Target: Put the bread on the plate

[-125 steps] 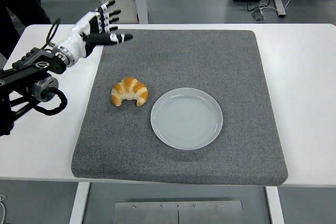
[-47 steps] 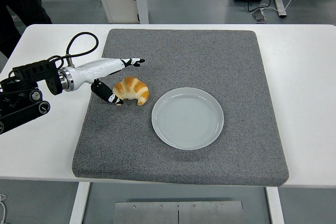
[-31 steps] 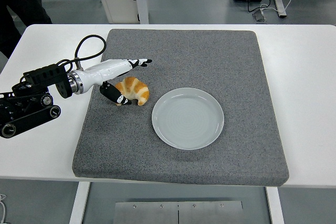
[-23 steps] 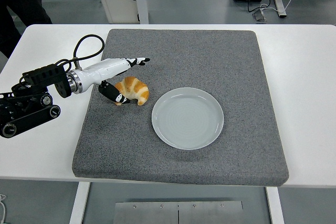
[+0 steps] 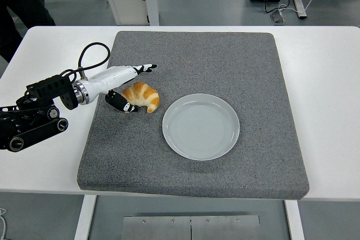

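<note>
Fingers [image 5: 143, 69] of your left hand [image 5: 125, 85] stretch wide past the croissant's [image 5: 142, 96] far side, thumb [image 5: 120, 103] at its left tip, nothing gripped; it lies crosswise toward the grey mat's [image 5: 225, 60] left edge, plate [image 5: 201, 126] just right.

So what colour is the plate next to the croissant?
Pale blue-grey, plain; the plate shows clearly in the head view.

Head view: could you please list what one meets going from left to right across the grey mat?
Left hand → croissant → plate.
</note>
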Controlling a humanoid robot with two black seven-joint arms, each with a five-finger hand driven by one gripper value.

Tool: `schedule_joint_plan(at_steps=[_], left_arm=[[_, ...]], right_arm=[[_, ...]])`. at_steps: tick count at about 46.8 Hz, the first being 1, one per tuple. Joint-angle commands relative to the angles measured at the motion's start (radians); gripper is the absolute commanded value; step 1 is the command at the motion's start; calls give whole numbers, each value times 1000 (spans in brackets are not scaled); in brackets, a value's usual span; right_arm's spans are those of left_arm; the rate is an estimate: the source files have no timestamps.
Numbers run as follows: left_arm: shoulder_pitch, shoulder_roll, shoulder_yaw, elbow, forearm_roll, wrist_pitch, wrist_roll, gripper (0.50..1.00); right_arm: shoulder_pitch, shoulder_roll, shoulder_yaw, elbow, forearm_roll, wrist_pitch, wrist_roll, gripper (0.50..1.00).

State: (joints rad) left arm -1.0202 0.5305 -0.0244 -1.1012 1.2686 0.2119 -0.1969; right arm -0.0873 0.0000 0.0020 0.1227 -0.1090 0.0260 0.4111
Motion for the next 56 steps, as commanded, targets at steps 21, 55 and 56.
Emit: schedule_joint_plan(at_steps=[21,55,56], left_arm=[[11,-18,1,1,0,0,-15,714],[-66,-9,35,-2,-69,-6,-16,621],[-70,-7,37,-2,-74,-6,-16,621]], right_arm=[[0,0,0,0,0,0,0,1000],[0,0,1,0,0,0,0,1000],[0,0,0,0,0,2,0,1000]])
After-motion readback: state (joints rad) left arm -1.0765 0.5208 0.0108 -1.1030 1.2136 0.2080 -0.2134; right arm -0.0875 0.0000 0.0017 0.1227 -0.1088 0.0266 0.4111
